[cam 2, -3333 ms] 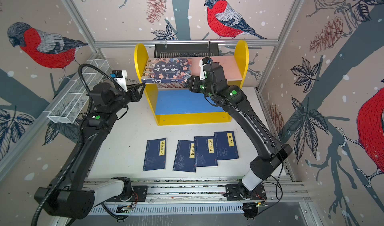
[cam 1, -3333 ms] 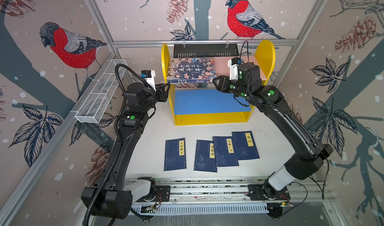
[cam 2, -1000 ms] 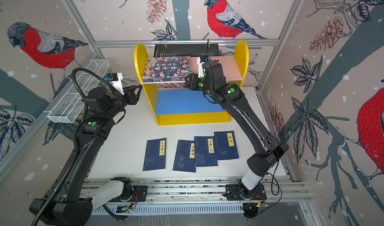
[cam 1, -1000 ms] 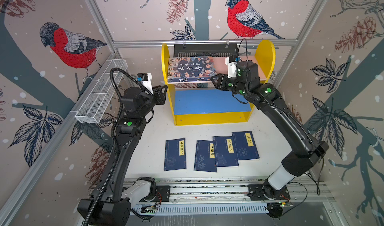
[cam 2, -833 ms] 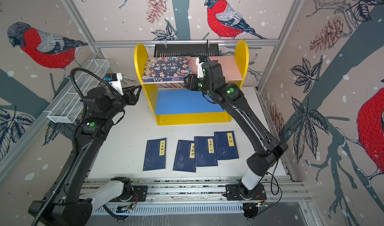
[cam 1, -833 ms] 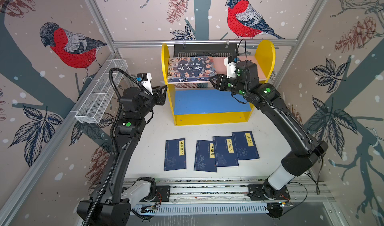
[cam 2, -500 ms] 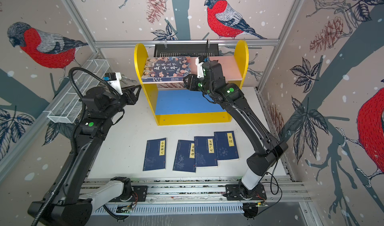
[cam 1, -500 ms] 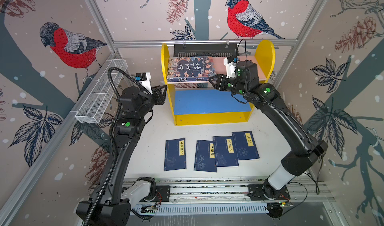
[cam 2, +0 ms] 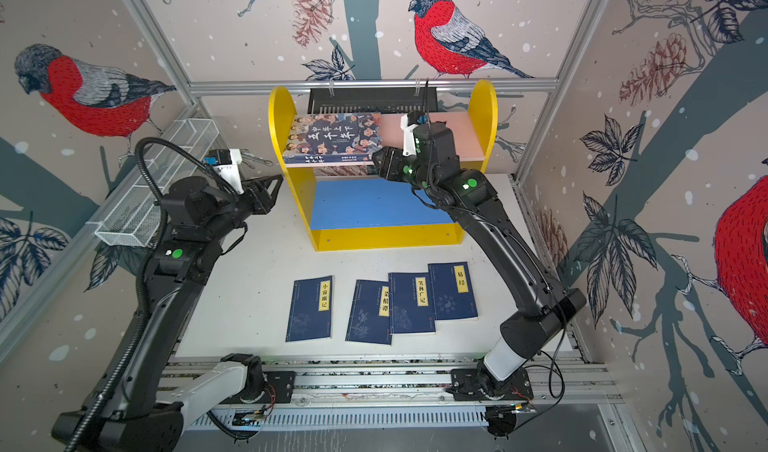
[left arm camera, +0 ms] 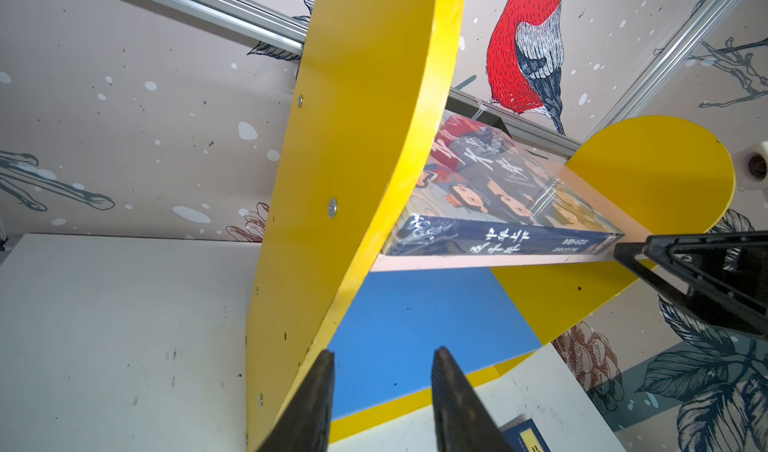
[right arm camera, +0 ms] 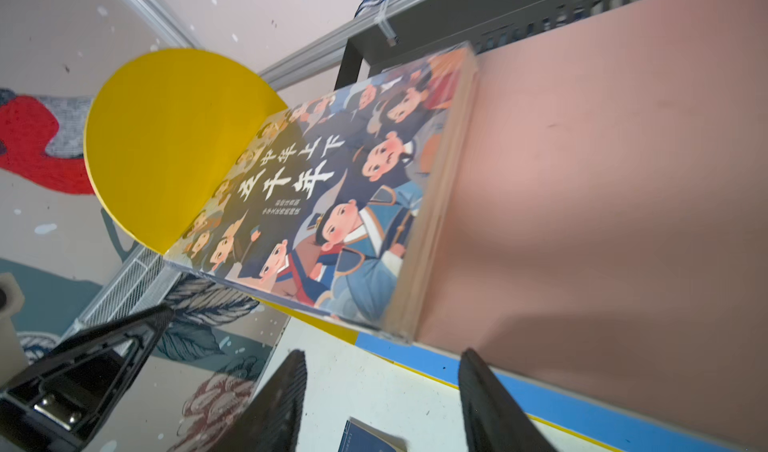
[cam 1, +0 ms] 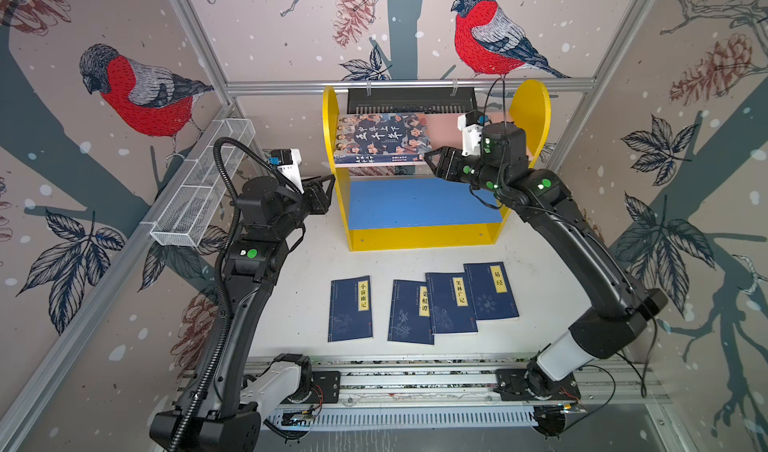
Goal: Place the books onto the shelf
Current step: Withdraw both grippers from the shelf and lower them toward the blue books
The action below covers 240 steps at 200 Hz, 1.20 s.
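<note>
The yellow shelf (cam 1: 424, 238) (cam 2: 386, 238) stands at the back, with a pink upper board and a blue lower board. The large cartoon-cover book (cam 1: 382, 136) (cam 2: 332, 136) (left arm camera: 498, 188) (right arm camera: 332, 204) lies flat on the pink board against the left side panel. Several thin navy books (cam 1: 350, 308) (cam 2: 309, 308) lie on the table in front. My right gripper (cam 1: 432, 161) (right arm camera: 383, 352) is open and empty, just in front of the big book's right front corner. My left gripper (cam 1: 330, 180) (left arm camera: 384, 352) is open and empty beside the left panel's front edge.
A white wire basket (cam 1: 199, 192) hangs on the left wall close to my left arm. A black slotted tray (cam 1: 411, 101) hangs behind the shelf. The arms' base rail (cam 1: 415, 383) runs along the front. Patterned walls close in on three sides.
The right gripper's jaws have spread wider in front of the big book. The left arm has shifted slightly beside the shelf panel. The big book has moved back slightly; the navy books have not moved.
</note>
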Each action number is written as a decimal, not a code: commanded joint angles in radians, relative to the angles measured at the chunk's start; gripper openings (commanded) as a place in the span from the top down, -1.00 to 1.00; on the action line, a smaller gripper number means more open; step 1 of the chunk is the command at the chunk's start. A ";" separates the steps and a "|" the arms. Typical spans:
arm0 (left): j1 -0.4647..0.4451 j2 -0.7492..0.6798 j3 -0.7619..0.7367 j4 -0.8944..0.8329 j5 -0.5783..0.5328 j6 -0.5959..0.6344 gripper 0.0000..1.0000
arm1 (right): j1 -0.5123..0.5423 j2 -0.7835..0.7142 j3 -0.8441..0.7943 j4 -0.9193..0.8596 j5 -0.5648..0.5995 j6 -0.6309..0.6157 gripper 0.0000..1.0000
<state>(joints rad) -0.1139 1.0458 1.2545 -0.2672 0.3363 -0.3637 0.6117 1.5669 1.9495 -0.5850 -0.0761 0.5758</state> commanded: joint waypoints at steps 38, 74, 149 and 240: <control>0.002 -0.084 -0.162 -0.137 0.142 -0.114 -0.11 | 0.024 -0.331 -0.277 0.110 0.057 0.032 -0.18; 0.002 -0.122 -0.320 -0.101 0.241 -0.231 -0.16 | 0.114 -0.569 -0.572 0.107 0.074 0.103 -0.16; -0.001 -0.126 -0.600 0.038 0.371 -0.319 -0.20 | 0.214 -0.811 -1.105 0.110 0.147 0.403 -0.18; -0.151 0.030 -0.623 0.154 0.407 -0.263 -0.21 | 0.117 -0.798 -1.492 0.246 0.135 0.606 -0.20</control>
<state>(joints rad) -0.2401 1.0477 0.6418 -0.2031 0.7055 -0.6456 0.7818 0.7689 0.5171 -0.4152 0.0715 1.1313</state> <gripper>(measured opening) 0.604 0.599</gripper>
